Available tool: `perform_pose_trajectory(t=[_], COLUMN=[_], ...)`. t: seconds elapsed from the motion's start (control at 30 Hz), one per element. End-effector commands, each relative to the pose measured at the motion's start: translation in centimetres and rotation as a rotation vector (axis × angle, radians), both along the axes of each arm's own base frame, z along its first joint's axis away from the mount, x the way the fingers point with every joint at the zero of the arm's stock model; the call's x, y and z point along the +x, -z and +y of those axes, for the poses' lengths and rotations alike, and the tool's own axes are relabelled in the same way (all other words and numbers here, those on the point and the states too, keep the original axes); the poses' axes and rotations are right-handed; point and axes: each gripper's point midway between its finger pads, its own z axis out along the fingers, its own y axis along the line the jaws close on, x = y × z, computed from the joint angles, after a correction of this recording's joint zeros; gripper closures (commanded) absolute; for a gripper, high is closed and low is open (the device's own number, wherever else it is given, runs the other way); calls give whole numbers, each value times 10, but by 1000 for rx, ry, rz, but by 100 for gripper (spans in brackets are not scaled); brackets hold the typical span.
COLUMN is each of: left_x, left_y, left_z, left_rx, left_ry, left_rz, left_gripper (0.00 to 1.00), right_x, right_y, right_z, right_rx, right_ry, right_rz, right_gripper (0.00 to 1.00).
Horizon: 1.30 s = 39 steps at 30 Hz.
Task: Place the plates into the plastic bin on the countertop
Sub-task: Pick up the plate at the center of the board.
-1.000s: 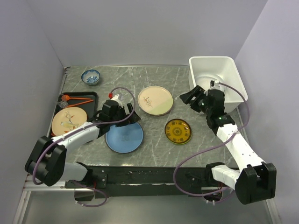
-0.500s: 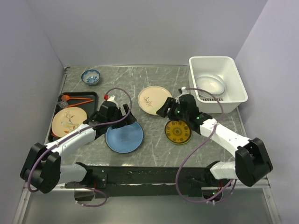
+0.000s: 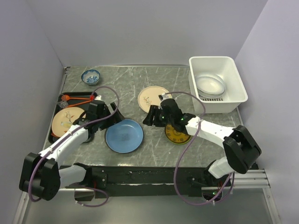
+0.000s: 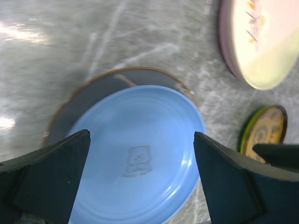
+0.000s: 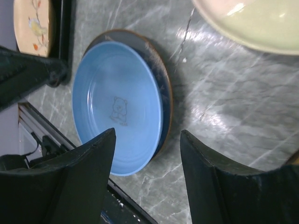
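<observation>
My left pincer (image 4: 140,179) hangs spread wide and empty over the blue plate (image 3: 124,136). That plate lies on a darker, brown-rimmed plate (image 4: 88,98) at the near middle of the table (image 3: 121,84). My right pincer (image 5: 149,182) faces the same plate from the right, jaws apart, holding nothing. The cream sprig plate (image 3: 154,99) lies just beyond. The small yellow-patterned plate (image 3: 177,135) sits partly under my right arm. The white bin (image 3: 219,105) at the far right holds one pale plate (image 3: 210,85).
</observation>
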Motion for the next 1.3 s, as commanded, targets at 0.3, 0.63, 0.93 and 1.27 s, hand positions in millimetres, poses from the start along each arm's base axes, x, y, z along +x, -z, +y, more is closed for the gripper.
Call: perform_pose_trajectory(t=[0.3, 0.63, 0.93, 1.27], left_x=[-18, -20, -23, -22], left_y=[18, 33, 43, 43], left_z=[35, 28, 16, 16], left_rx=[2, -25, -66, -67], left_ry=[-84, -51, 2, 9], left_rz=[68, 91, 106, 102], left_gripper=[9, 24, 28, 28], right_x=[-7, -10, -13, -16], right_y=[0, 15, 29, 42], right_z=[37, 36, 36, 33], right_rx=[29, 1, -20, -48], right_ry=[-69, -78, -93, -96], right_rz=[19, 51, 86, 118], right_gripper=[37, 43, 47, 48])
